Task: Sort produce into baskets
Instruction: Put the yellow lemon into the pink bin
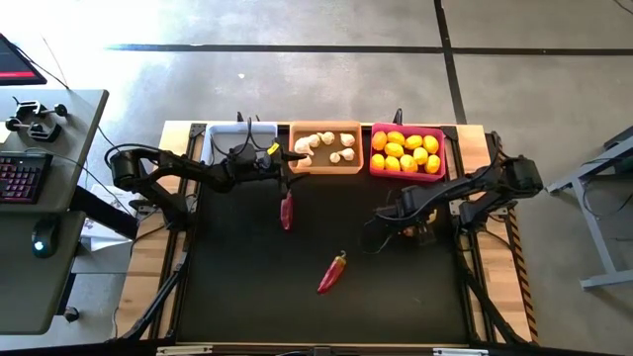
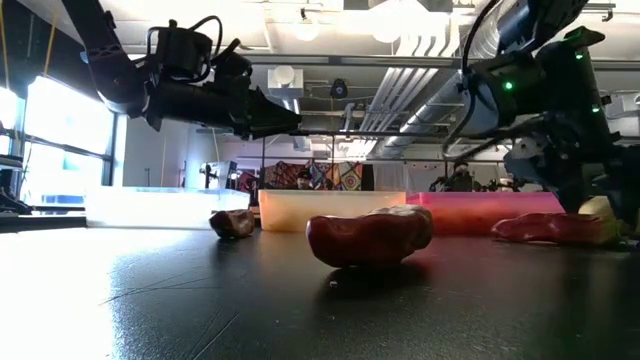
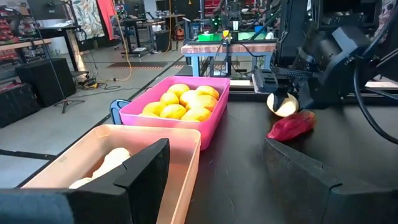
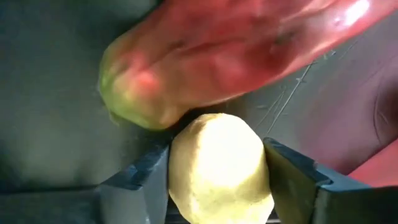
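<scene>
My right gripper [image 1: 421, 223] points steeply down near the table's right side, shut on a pale garlic bulb [image 4: 217, 168]. A red chili pepper [image 4: 236, 50] with a green stem end lies right against the bulb; the left wrist view also shows this chili [image 3: 291, 126] on the black table. My left gripper [image 1: 281, 178] hangs level and open above the table, in front of the orange basket [image 1: 348, 166]. Two more chili peppers lie loose, one [image 1: 287, 211] below the left gripper and the other [image 1: 332, 272] mid-table. My right gripper pinches the garlic bulb between its two fingers, one on each of the bulb's opposite sides [image 4: 177, 171]. The fingers come from above, pointing steeply down. The bulb touches the chili's stem end; whether it rests on the table, I cannot tell.
Three baskets line the far edge: a white one [image 1: 220, 148], the orange one holding garlic bulbs [image 1: 326, 145] and a magenta one [image 1: 407, 174] full of lemons [image 1: 406, 150]. Black table surface lies open toward the near edge.
</scene>
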